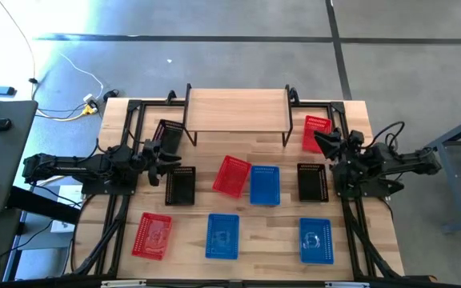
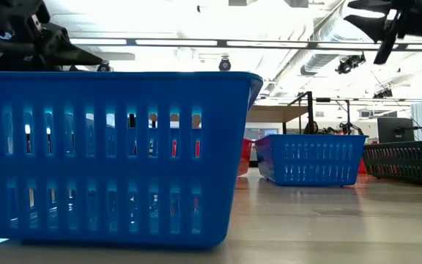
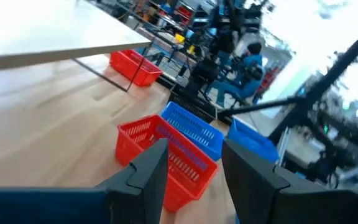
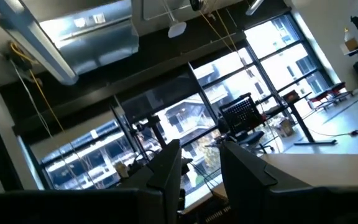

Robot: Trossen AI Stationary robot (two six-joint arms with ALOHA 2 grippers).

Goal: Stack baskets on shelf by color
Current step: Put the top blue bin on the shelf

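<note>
The shelf point(image 1: 237, 108) stands at the table's far middle, its plank top bare. Red, blue and black baskets sit on their bases on the table. One black basket point(image 1: 169, 133) is by the shelf's left legs and a red one point(image 1: 316, 132) by its right legs. My left gripper point(image 1: 165, 156) hovers open between two black baskets, and in its wrist view point(image 3: 194, 158) it faces the middle red basket point(image 3: 166, 155). My right gripper point(image 1: 326, 142) is open beside the far right red basket; its wrist view point(image 4: 201, 152) looks up into the room.
A middle row holds a black basket point(image 1: 180, 186), a red one point(image 1: 232, 176), a blue one point(image 1: 265, 185) and a black one point(image 1: 312, 182). A near row holds a red basket point(image 1: 152, 235) and two blue baskets point(image 1: 222, 236) point(image 1: 316, 240). Black frame rails run along both table sides.
</note>
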